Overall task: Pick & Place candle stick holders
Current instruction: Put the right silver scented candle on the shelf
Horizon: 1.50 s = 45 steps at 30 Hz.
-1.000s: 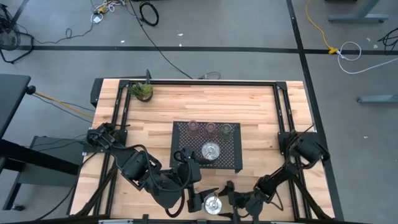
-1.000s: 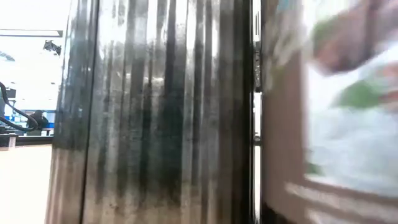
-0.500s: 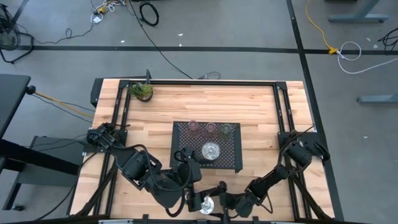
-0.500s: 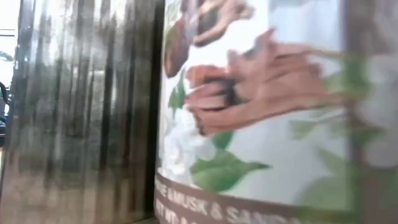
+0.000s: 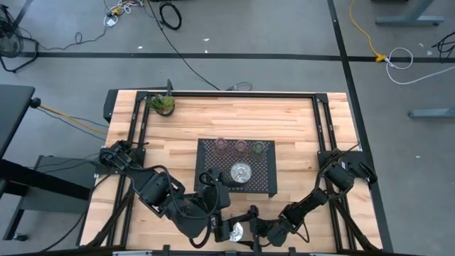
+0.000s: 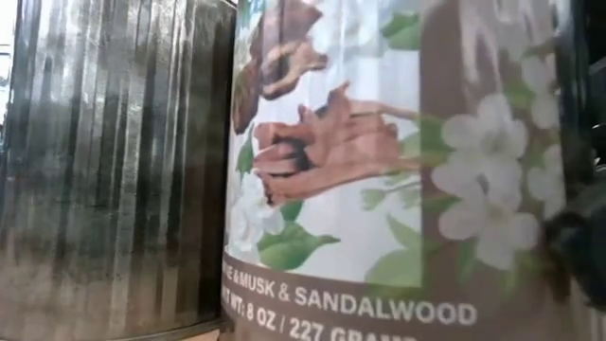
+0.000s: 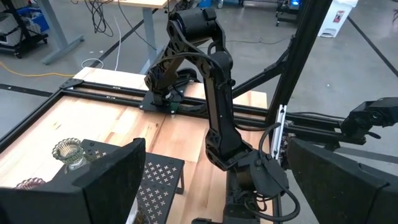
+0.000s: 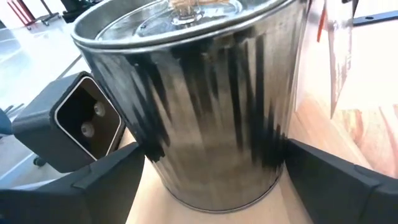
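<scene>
Seemingly mid-pick, the right gripper point(image 8: 216, 151) has its jaws pinching the silver candle tin point(image 8: 205, 112) at the worktop's point(image 5: 298, 128) near edge — left gripper point(image 7: 217, 149) beside, jaws spread — so next it needs lifting toward the black tray point(image 5: 266, 186).

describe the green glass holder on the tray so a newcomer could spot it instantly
Start at the black perforated tray in the middle of the wooden table. Along its far edge stand three small glass holders in a row, and the green glass holder is the end one nearest the right arm's side. Its two neighbours are pink, and the silver dish sits apart, nearer the tray's centre.
</scene>
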Tool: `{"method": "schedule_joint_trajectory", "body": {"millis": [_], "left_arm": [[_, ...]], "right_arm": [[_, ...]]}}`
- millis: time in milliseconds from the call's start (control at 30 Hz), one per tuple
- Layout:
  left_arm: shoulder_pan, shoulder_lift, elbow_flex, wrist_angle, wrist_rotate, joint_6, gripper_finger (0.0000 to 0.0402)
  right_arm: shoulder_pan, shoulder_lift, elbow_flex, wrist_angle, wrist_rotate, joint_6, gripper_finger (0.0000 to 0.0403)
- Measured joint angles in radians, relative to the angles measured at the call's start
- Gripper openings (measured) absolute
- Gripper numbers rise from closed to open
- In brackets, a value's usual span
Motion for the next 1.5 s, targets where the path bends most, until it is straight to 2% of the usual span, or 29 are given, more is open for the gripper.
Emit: {"method": "schedule_joint_trajectory", "body": {"millis": [300, 600, 933, 1133, 1233, 1400, 1500], "left_arm": [[0.000, 0.000, 0.000, -0.002, 0.000, 0.000, 0.0390], [0.005, 0.000, 0.000, -0.003, 0.004, 0.018, 0.0390], [0.014, 0.004, -0.001, -0.003, 0.090, 0.042, 0.0390], [0.014, 0.004, -0.001, -0.002, 0.105, 0.042, 0.0390], [0.014, 0.004, -0.001, -0.001, 0.106, 0.042, 0.0390], [0.014, 0.004, -0.001, -0.002, 0.106, 0.043, 0.0390], [0.014, 0.004, -0.001, -0.002, 0.106, 0.043, 0.0390]], "right_arm": [[-0.002, 0.000, 0.001, 0.086, 0.003, -0.024, 0.0380], [-0.036, 0.000, 0.043, 0.038, 0.001, -0.039, 0.0380], [-0.054, 0.000, 0.087, 0.036, -0.028, -0.079, 0.0380], [-0.082, 0.000, 0.134, -0.047, -0.039, -0.080, 0.0380], [-0.093, -0.002, 0.152, -0.087, -0.046, -0.076, 0.0365], [-0.101, -0.004, 0.155, -0.098, -0.070, -0.069, 0.0298], [-0.101, -0.004, 0.155, -0.106, -0.071, -0.069, 0.0294]]}}
